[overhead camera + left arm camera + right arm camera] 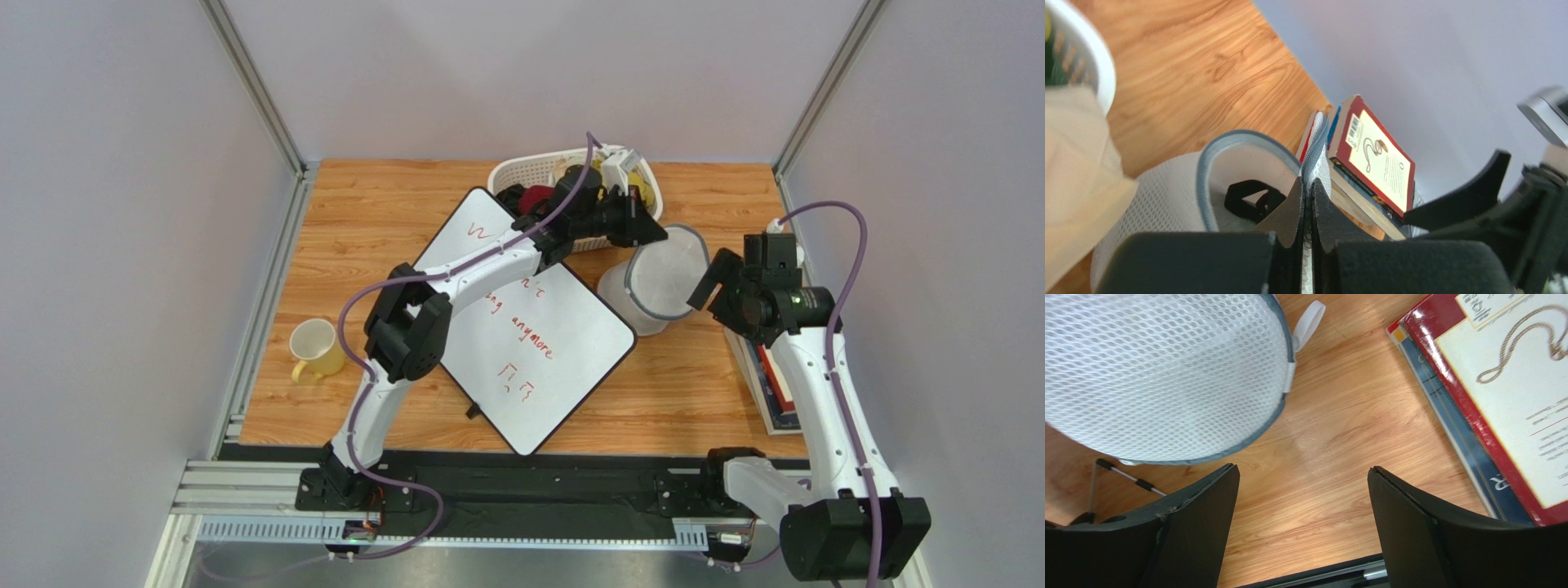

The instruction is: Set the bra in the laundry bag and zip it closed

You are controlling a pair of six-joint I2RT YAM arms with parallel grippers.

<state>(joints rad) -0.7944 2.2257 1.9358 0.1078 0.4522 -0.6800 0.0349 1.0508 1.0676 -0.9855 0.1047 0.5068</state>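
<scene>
Here we see the left gripper [1306, 187] fully closed, its fingers pressed together on the edge of the bag [1161, 202]. A strip of white mesh shows between them lower down. The bag's mouth stands open in the left wrist view, with the grey zipper band [1229, 138] arching over it. Inside, against the white lining, lie the black straps of the bra [1250, 199]. We cannot make out the cups from here.

From above, the bag rests on the wooden surface [368, 221], just in front of the white basket [515, 178] and between the two grippers. The left arm reaches across the whiteboard [540, 355] to get to it. The basket holds dark red and yellow clothes, partly hidden by that arm.

The right gripper [1301, 471] hangs just to the right of the bag, its jaws spread wide. There is only bare wood between them, and it holds nothing. In its own view the bag's mesh dome fills the upper left, a white loop tab [1309, 321] sticking out from the rim. A stack of books [1511, 386] lies to the right, near the wall.

A yellow mug [317, 349] stands well apart, at the left edge of the surface.
</scene>
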